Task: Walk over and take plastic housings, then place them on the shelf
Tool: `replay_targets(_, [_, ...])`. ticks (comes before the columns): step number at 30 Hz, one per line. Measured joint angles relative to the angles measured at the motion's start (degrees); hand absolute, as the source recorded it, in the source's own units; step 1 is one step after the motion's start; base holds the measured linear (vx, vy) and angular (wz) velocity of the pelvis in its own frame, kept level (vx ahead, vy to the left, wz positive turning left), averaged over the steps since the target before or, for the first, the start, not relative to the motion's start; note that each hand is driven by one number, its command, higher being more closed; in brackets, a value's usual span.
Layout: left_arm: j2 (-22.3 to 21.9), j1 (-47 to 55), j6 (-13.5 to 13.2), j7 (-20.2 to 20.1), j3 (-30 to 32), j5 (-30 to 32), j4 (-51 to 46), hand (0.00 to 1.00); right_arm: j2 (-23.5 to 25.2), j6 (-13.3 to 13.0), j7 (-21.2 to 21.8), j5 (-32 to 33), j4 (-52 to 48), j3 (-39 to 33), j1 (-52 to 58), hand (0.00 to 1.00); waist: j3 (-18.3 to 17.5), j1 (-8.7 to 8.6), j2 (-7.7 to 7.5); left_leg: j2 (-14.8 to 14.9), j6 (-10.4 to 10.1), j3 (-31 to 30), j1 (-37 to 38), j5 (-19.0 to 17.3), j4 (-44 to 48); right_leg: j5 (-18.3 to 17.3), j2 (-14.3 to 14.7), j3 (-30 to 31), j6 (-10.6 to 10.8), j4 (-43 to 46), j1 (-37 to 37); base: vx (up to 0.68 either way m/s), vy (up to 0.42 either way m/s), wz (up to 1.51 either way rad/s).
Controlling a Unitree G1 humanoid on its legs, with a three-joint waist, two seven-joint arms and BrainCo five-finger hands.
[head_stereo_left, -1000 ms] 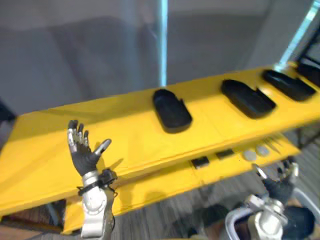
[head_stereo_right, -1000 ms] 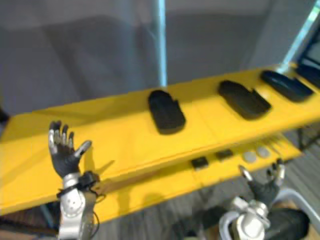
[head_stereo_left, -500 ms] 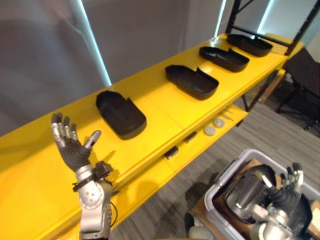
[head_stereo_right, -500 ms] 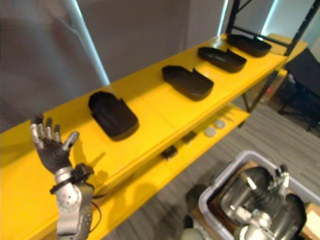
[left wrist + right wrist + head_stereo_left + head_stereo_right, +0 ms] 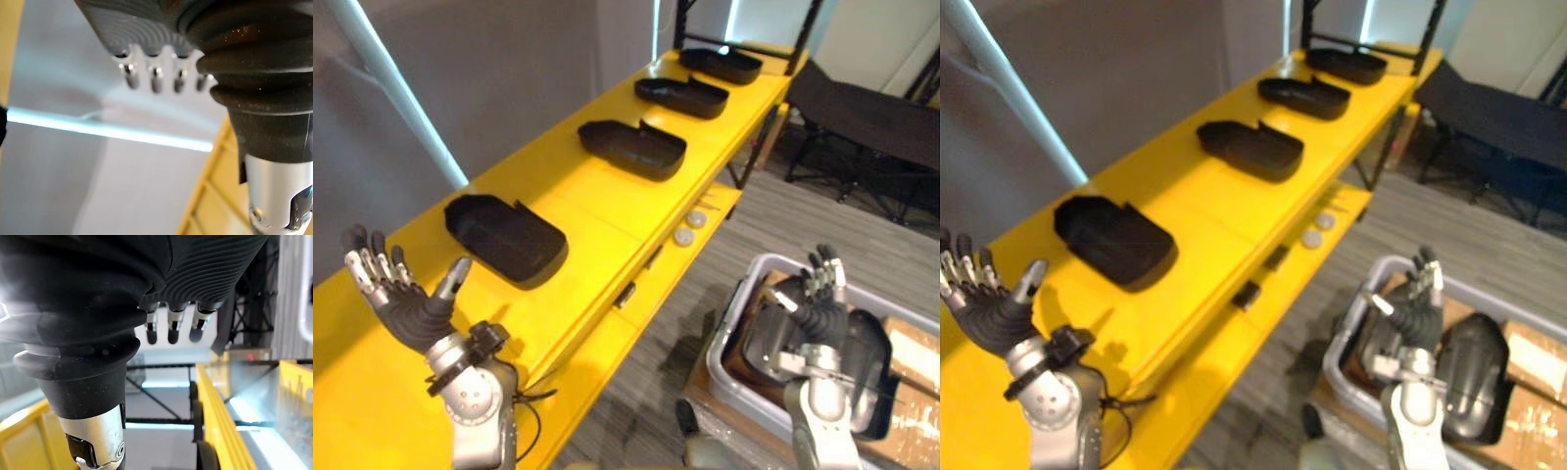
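Several black plastic housings lie in a row along the top of the long yellow shelf (image 5: 597, 211); the nearest housing (image 5: 506, 237) is at the left, and others (image 5: 631, 149) run toward the far end. More dark housings (image 5: 1469, 364) lie in a grey bin (image 5: 726, 328) on the floor at the lower right. My left hand (image 5: 399, 305) is raised over the shelf's near end, open and holding nothing. Above the bin, my right hand (image 5: 819, 305) is also open, fingers straight and apart from the housings.
The shelf's lower level holds two round discs (image 5: 685, 235) and small dark parts (image 5: 625, 294). A black folding cot (image 5: 862, 108) stands at the upper right on grey floor. Cardboard (image 5: 913, 360) lies beside the bin. Black posts (image 5: 808, 24) rise at the shelf's far end.
The camera has swung to the right, so the shelf now runs away diagonally and the bin shows more. My right hand has risen over the bin. The left hand stays raised and open.
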Motion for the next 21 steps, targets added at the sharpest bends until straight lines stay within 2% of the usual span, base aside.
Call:
replay_targets(1, [-0.1, 0.4, 0.7, 0.0, -0.2, -0.3, 0.2, 0.0, 0.9, 0.1, 1.0, -0.6, 0.6, 1.0, 1.0, 0.0, 0.9, -0.3, 0.33, 0.8, 1.4, 0.6, -0.4, 1.0, -0.2, -3.2, -1.8, -6.1, -1.4, 6.2, -0.7, -0.24, 0.126, -0.17])
replay_targets(2, [0.0, 0.3, 0.7, -0.3, -0.5, -0.4, 0.3, 0.0, 1.2, 0.1, 1.0, -1.3, 0.6, 1.0, 1.5, 0.0, 0.8, -0.38, 0.19, 0.8, 1.7, 0.2, -0.8, 1.6, -0.5, -4.3, -2.3, -6.3, -0.8, 9.6, -1.0, -0.22, 0.153, 0.08])
replay_targets(3, [0.3, -0.2, 0.6, -0.8, -1.2, -0.6, 0.6, 0.0, 1.8, 0.1, 0.8, -2.0, 0.6, 0.5, 2.4, 0.0, 0.5, -0.47, -0.38, 0.7, 2.1, -0.9, -1.6, 3.3, -2.0, -7.2, -3.5, -6.1, 0.8, 15.9, -0.6, -0.1, 0.079, 0.31])
replay_targets(4, [0.3, -0.6, 0.6, -1.2, -1.6, -0.6, 0.7, 0.0, 2.1, 0.0, 0.6, -2.2, 0.5, 0.2, 2.7, 0.0, 0.3, -0.52, -0.67, 0.5, 2.2, -1.7, -2.2, 4.2, -2.6, -8.8, -4.0, -6.1, 1.3, 18.2, 0.1, -0.11, 0.05, 0.58])
replay_targets(6, [0.2, -1.2, 0.6, -2.4, -2.1, -1.3, 0.8, 0.0, 3.1, -0.2, -2.0, -2.6, 0.4, 0.0, 2.6, 0.0, -0.3, -0.05, -1.46, -0.1, 1.8, -4.3, -4.2, 8.4, -6.2, -14.2, -6.4, -8.0, -0.3, 22.4, 5.3, -0.04, -0.008, 0.56])
replay_targets(7, [0.2, -1.2, 0.6, -2.7, -2.1, -1.6, 0.8, 0.0, 3.2, -0.2, -2.1, -2.7, 0.4, 0.2, 2.3, 0.0, -0.3, 0.06, -1.57, -0.1, 1.7, -4.4, -4.5, 8.7, -6.3, -14.4, -6.7, -8.3, -0.4, 22.3, 5.8, -0.02, -0.039, 0.19])
replay_targets(8, [0.2, -1.1, 1.1, -3.3, -1.5, -2.1, 0.8, 0.0, 3.2, -0.1, -3.2, -3.0, 0.4, 1.1, 1.3, 0.0, -0.8, 1.23, -2.27, -0.1, 1.2, -4.2, -6.0, 9.2, -6.1, -14.5, -8.0, -9.5, -0.7, 21.8, 6.9, -0.07, -0.087, -0.1])
replay_targets(10, [0.0, -0.3, 2.2, -4.0, -1.0, -2.3, 0.8, 0.0, 3.0, 0.9, -4.5, -4.0, 0.6, 2.6, -0.4, 0.0, -0.7, 2.29, -1.96, 0.7, 0.1, -3.3, -6.2, 9.9, -6.4, -14.1, -7.5, -10.3, -0.2, 20.8, 6.6, -0.08, -0.124, -0.26])
replay_targets(11, [0.0, 0.7, 2.2, -4.8, -0.9, -2.3, 0.6, 0.0, 3.0, 1.4, -5.2, -4.0, 0.6, 3.4, -0.7, 0.0, -1.6, 3.11, -1.09, 1.9, -0.6, -2.2, -5.8, 10.4, -7.8, -13.3, -6.3, -10.4, 0.2, 20.3, 6.0, -0.04, -0.099, -0.36])
replay_targets(13, [0.3, 1.7, 1.9, -5.8, -0.3, -2.7, 0.4, 0.0, 3.0, 2.4, -5.8, -4.1, 0.6, 4.7, -1.7, 0.0, -2.9, 3.45, 0.11, 4.2, -1.6, -0.2, -5.7, 11.6, -9.7, -11.8, -3.9, -9.9, -0.6, 18.7, 4.7, -0.06, -0.117, -0.58])
replay_targets(14, [0.3, 1.6, 1.8, -6.2, -0.1, -2.8, 0.4, 0.0, 3.1, 3.1, -5.8, -4.9, 0.8, 5.2, -2.2, 0.0, -3.2, 3.44, 0.05, 5.3, -2.1, 1.1, -6.0, 12.6, -10.6, -13.6, -3.4, -9.2, -3.2, 19.0, 3.5, -0.06, -0.117, -0.54])
replay_targets(15, [0.3, 1.5, 1.8, -6.2, 0.2, -2.8, 0.4, 0.0, 3.1, 3.4, -5.8, -5.1, 1.0, 5.5, -2.3, 0.0, -3.1, 3.29, -0.49, 5.3, -2.3, 1.8, -6.0, 12.9, -10.8, -15.2, -4.4, -9.5, -5.3, 21.4, 2.6, -0.05, -0.128, -0.46])
replay_targets(16, [0.4, 1.7, 1.8, -6.2, 0.6, -2.8, 0.6, 0.0, 3.2, 3.6, -5.7, -5.1, 2.0, 5.6, -2.0, 0.0, -3.2, 2.82, -1.5, 5.6, -2.5, 2.9, -6.0, 13.0, -10.1, -16.6, -7.5, -10.3, -5.2, 24.6, 1.7, -0.03, -0.163, -0.37])
replay_targets(17, [0.3, 1.8, 1.8, -6.1, 0.9, -2.8, 0.9, 0.0, 3.2, 3.6, -5.6, -5.0, 3.1, 5.8, -1.5, 0.0, -3.4, 2.73, -1.97, 6.6, -3.1, 3.6, -6.1, 13.0, -9.3, -16.4, -9.1, -11.1, -5.0, 24.5, 2.2, -0.02, -0.195, -0.48])
replay_targets(18, [0.4, 1.7, 1.8, -5.9, 1.2, -2.8, 1.0, 0.0, 3.2, 3.6, -5.5, -5.0, 3.8, 6.0, -1.3, 0.0, -3.6, 2.75, -2.47, 8.1, -3.9, 5.0, -6.2, 12.9, -8.3, -15.8, -10.2, -12.0, -4.4, 23.5, 2.8, -0.01, -0.271, -0.57])
replay_targets(19, [0.8, 1.7, 1.7, -5.3, 1.4, -3.8, 0.9, 0.0, 3.3, 3.6, -5.1, -5.0, 3.8, 6.6, -1.0, 0.0, -3.5, 2.79, -3.45, 9.8, -5.8, 6.3, -6.2, 12.6, -7.3, -12.1, -10.9, -13.7, -3.1, 20.9, 4.1, 0.0, -0.345, -0.63])
replay_targets(20, [1.6, 1.6, 1.7, -5.3, 1.3, -5.0, 1.2, 0.0, 3.3, 3.7, -4.3, -5.0, 3.8, 6.8, -1.1, 0.0, -3.6, 2.72, -3.71, 11.5, -7.7, 6.4, -6.4, 12.0, -6.3, -13.3, -9.9, -14.1, 1.5, 19.5, 4.6, 0.0, -0.452, -0.8])
replay_targets(21, [0.8, 1.6, 1.7, -5.1, 1.2, -5.1, 1.7, 0.0, 2.8, 4.1, -4.0, -5.0, 3.8, 6.8, -1.5, 0.0, -3.8, 2.78, -3.87, 13.7, -9.0, 6.9, -6.6, 11.8, -5.5, -15.7, -7.7, -15.3, 5.1, 17.3, 5.0, 0.0, -0.406, -0.69])
